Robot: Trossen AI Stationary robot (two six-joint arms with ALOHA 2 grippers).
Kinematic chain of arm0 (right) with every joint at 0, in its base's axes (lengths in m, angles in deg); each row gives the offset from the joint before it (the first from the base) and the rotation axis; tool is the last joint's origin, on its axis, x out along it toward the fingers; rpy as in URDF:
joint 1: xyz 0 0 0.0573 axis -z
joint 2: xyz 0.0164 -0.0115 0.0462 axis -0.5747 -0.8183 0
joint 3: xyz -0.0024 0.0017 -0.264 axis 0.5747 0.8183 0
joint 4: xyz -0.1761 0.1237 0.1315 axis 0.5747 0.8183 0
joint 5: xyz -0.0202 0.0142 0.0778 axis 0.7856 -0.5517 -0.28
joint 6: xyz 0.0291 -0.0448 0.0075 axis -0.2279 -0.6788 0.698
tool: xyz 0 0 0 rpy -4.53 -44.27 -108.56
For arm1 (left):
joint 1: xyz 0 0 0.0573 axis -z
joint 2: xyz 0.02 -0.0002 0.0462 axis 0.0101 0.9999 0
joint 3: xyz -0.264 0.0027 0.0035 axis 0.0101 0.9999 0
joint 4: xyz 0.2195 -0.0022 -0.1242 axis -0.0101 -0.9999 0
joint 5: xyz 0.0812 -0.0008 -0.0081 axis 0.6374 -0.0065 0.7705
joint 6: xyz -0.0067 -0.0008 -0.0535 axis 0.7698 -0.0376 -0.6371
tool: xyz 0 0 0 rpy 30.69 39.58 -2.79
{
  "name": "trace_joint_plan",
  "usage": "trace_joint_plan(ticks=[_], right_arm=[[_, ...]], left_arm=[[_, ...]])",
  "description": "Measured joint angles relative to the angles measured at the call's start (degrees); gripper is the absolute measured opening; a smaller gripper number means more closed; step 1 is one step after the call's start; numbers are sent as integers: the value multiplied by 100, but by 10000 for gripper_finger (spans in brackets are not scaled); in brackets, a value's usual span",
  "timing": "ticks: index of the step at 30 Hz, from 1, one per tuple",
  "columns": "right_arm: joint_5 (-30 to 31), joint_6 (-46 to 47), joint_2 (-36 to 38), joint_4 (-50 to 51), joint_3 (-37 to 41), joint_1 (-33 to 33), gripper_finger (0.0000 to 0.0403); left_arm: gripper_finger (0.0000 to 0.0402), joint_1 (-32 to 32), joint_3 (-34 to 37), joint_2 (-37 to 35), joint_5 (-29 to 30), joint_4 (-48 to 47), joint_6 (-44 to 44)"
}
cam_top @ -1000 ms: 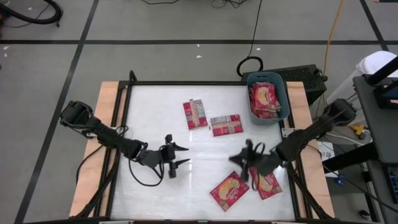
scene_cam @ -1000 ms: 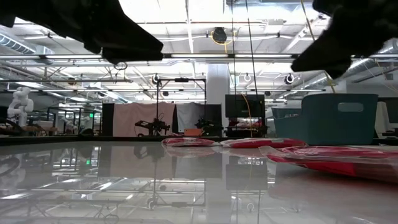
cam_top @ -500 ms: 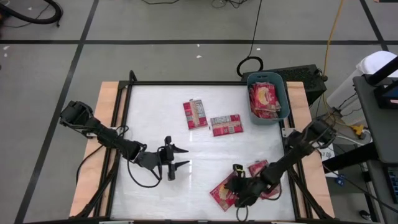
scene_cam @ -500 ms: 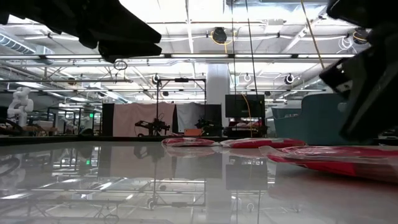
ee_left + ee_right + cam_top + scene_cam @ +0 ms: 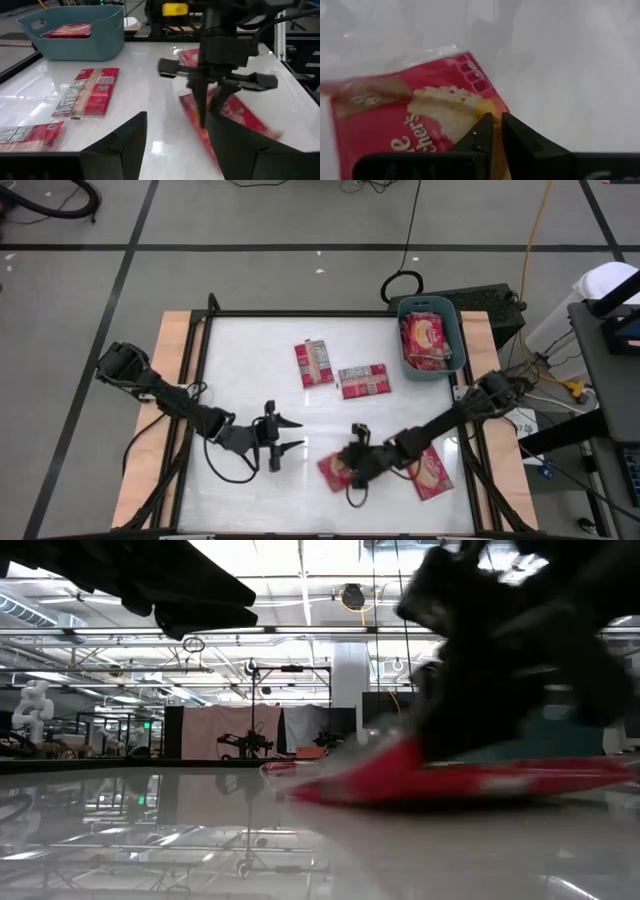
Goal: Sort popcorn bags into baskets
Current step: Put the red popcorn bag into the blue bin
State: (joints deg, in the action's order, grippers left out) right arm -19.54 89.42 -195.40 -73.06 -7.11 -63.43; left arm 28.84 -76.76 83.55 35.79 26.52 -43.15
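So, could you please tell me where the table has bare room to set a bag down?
Bare: the far-left tabletop beside the two label-up packets. Crowded: the near middle, with the left pincer, right pincer and two packets; the basket holds bags.

Right arm [image 5: 420, 442] and packet [image 5: 336, 468], now farther left

Low view: right gripper [image 5: 470, 735] blurred, down at the table [image 5: 200, 840], fingers nearly together. Red popcorn bag [image 5: 470, 778] directly under it, flat on the glossy surface. Left gripper [image 5: 185, 600] hangs high, well off to its side.
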Motion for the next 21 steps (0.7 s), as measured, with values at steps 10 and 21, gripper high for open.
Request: trace_joint_plan(ticks=[10,21], right_arm=[[-116,-714,665,108,-8,-124,34],[304,-136,469,678,-9,-1638,125]], left_arm=[[207,-16,0,0,101,-55,-130],[207,-231,0,0,146,-46,-73]])
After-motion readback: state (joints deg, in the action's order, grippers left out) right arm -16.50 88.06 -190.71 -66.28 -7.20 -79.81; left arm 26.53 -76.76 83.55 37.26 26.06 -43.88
